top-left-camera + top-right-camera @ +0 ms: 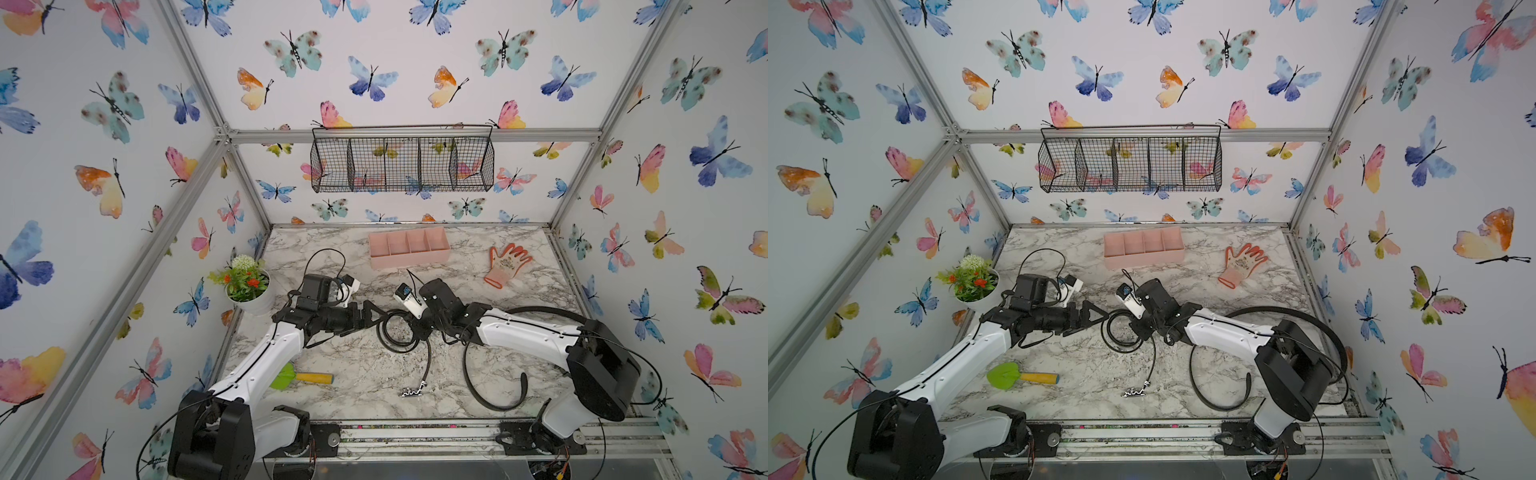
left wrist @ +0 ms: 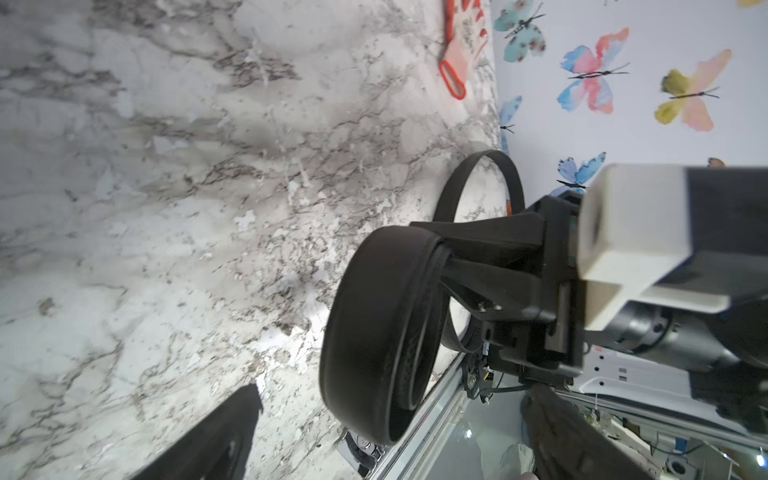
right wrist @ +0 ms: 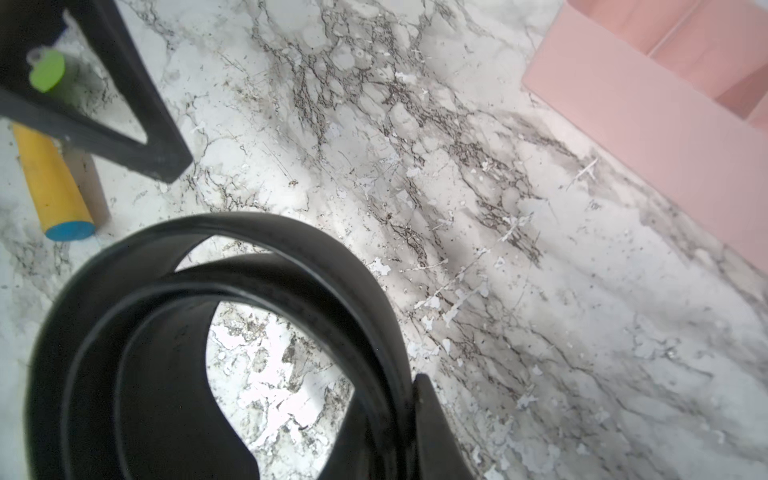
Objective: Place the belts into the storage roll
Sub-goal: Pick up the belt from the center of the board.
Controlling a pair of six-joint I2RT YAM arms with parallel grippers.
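Black belt point(image 2: 365, 332), coiled in smooth round loops, in right hand point(image 2: 442, 251).

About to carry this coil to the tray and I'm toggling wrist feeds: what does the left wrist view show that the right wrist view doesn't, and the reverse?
Only left wrist: a side look at the right gripper clamped on the coiled belt, the second belt looped beyond it, and the glove. Only right wrist: the pink tray and the trowel's yellow handle. Both: the coiled belt and the marble table.
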